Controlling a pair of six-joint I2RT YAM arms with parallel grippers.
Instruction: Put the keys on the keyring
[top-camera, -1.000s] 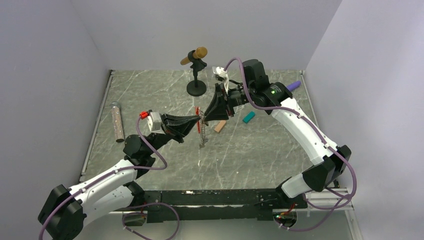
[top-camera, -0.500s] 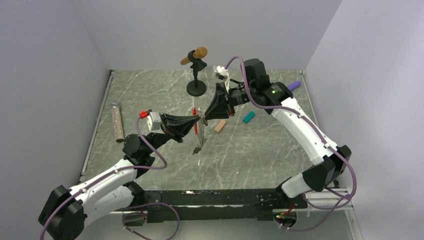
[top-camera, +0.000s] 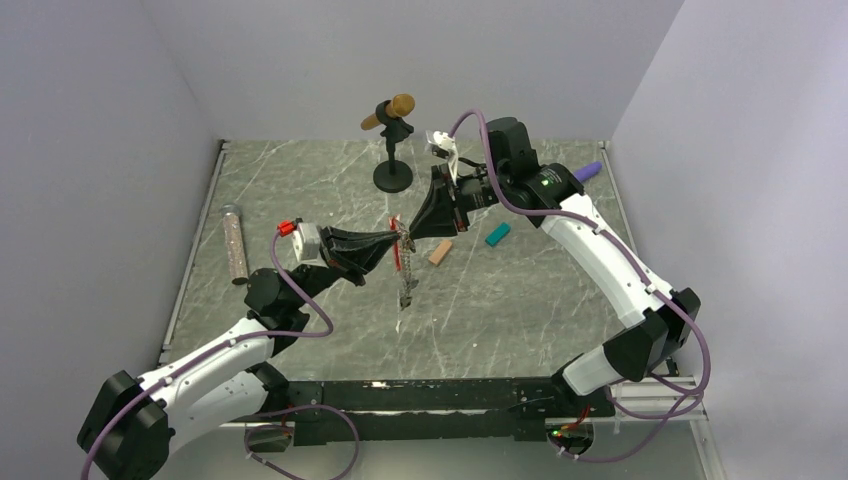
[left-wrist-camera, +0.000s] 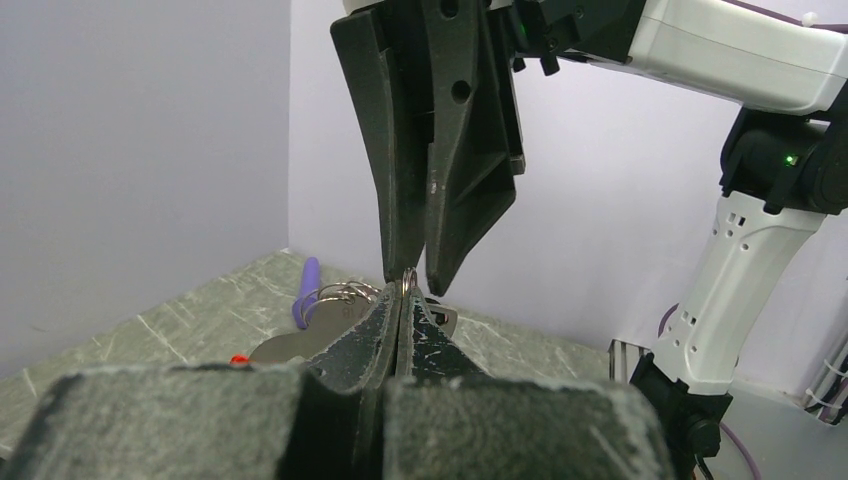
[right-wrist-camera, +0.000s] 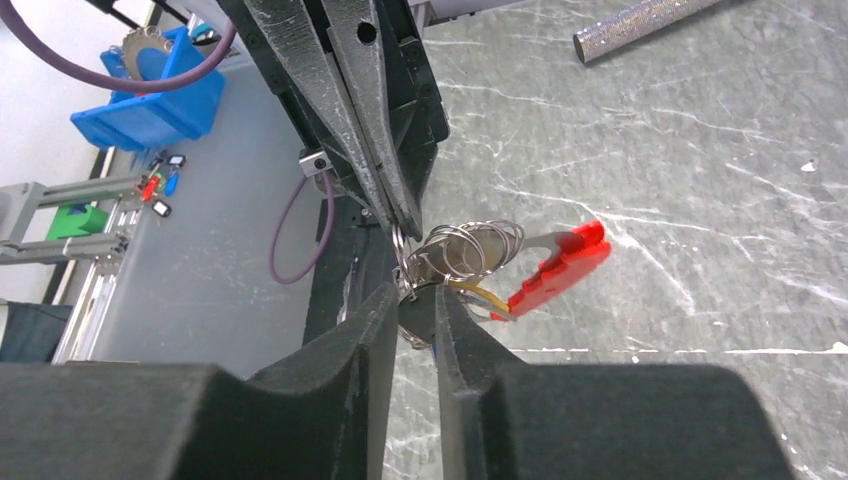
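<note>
ok so both arms meet tip to tip above the middle of the table (top-camera: 520, 310), L arm coming from near-left, R arm from far-right. left gripper (left-wrist-camera: 403, 305) is clamped tight on a thin wire ring (left-wrist-camera: 407, 276) of the keyring (top-camera: 406, 272). The rest of the bunch dangles off that pinch, long axis pretty much straight down, with the red clip (right-wrist-camera: 555, 268) sticking out to the left side and clear of the table afaict. right gripper (right-wrist-camera: 417, 300) has its jaws still slightly parted, closing in at the keyring, nothing held yet. What matters imo: those empty fingertips sit right against the ring coils, just on the far-right side of the L pinch point, basically touching. So R arm is the one closing to grip at the ring and L is just the vise. The ring stands edge-on to the R fingers, so getting a grip on the wire looks fiddly. The tan block (top-camera: 439, 253) and teal block (top-camera: 497, 234) lie on the table to the right, not involved.
</note>
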